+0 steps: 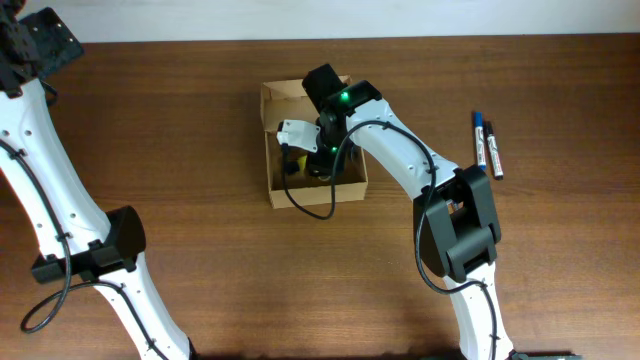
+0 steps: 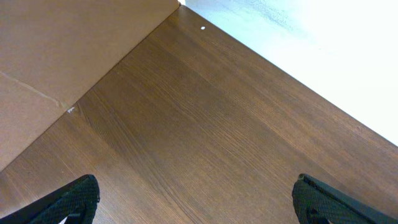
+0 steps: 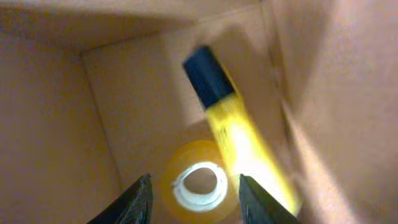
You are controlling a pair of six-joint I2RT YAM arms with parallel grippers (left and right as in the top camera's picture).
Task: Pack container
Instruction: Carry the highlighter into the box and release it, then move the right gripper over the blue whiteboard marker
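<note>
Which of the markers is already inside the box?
The yellow marker with the dark cap lies in the container; the two white markers lie outside on the table.

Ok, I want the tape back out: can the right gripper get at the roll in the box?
Probably yes: the right gripper hangs open over the tape roll, though the yellow marker crowds one side.

You'll see the worktop (image 1: 200,120) as dark wood with a fine grain and a low satin sheen, while the container (image 1: 272,100) on it is plain matt cardboard. Inside the container, the yellow marker (image 3: 242,137) looks like smooth, glossy plastic. The tape roll (image 3: 186,155) next to it is shiny translucent film on a white core.
</note>
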